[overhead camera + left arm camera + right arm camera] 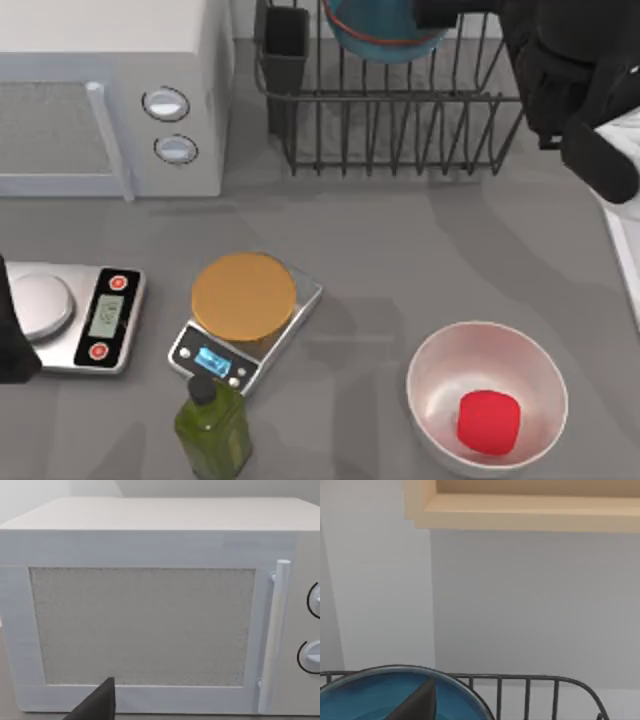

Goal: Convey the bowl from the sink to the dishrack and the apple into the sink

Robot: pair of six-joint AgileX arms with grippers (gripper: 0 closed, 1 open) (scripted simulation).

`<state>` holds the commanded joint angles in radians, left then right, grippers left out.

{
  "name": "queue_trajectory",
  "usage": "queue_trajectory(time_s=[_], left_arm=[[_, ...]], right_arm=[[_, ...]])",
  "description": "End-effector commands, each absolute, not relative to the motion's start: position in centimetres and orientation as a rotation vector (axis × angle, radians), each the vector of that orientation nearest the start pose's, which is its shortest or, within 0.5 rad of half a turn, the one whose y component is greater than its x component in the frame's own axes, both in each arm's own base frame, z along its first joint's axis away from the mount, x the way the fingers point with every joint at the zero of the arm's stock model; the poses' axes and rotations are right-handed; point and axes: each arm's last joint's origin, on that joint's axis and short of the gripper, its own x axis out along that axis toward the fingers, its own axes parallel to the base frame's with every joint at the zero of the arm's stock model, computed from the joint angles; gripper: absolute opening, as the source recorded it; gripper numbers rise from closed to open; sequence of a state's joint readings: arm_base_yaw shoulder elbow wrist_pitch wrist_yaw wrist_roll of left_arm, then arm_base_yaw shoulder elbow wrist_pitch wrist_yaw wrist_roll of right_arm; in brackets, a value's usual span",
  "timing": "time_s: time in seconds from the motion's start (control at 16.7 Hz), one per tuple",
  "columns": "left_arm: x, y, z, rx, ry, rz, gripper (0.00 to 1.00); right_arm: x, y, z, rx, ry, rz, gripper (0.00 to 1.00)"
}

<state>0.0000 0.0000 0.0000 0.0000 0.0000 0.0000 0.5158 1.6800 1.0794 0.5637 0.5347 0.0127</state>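
The teal-blue bowl [385, 30] with its orange-red rim line sits among the bars of the black wire dishrack [400, 125] at the back. My right gripper [440, 12] is at the bowl's right rim, and its arm reaches in from the back right. In the right wrist view the bowl [380, 695] lies close below the camera with the dishrack's top bar [530, 680] behind it. The red apple [488, 421] lies inside a pale white bowl [440, 365] at the front right. The sink's pale rim [622, 225] shows at the right edge. My left arm [10, 340] is parked at the left edge.
A white microwave [110, 90] fills the back left, and the left wrist view faces its door [140, 625]. Two kitchen scales stand in front, one silver [75, 315] and one carrying an orange disc [244, 298]. A green bottle [212, 425] stands at the front edge.
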Motion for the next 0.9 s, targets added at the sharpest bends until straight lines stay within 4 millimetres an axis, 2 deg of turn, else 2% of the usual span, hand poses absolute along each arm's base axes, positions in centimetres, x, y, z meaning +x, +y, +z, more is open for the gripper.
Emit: queue_trajectory(time_s=[0.18,0.3,0.6,0.9], left_arm=[[10.6,-0.1,16.0,0.0,0.0,0.0,1.0],[10.6,-0.1,16.0,0.0,0.0,0.0,1.0],[10.6,-0.1,16.0,0.0,0.0,0.0,1.0],[10.6,-0.1,16.0,0.0,0.0,0.0,1.0]], right_arm=[[31.1,14.4,29.3,-0.004,-0.001,-0.003,1.0],[29.4,12.4,30.0,0.0,-0.007,-0.006,1.0],[24.7,8.0,29.9,-0.005,0.002,-0.008,1.0],[19.9,4.6,28.4,-0.008,0.005,-0.009,1.0]])
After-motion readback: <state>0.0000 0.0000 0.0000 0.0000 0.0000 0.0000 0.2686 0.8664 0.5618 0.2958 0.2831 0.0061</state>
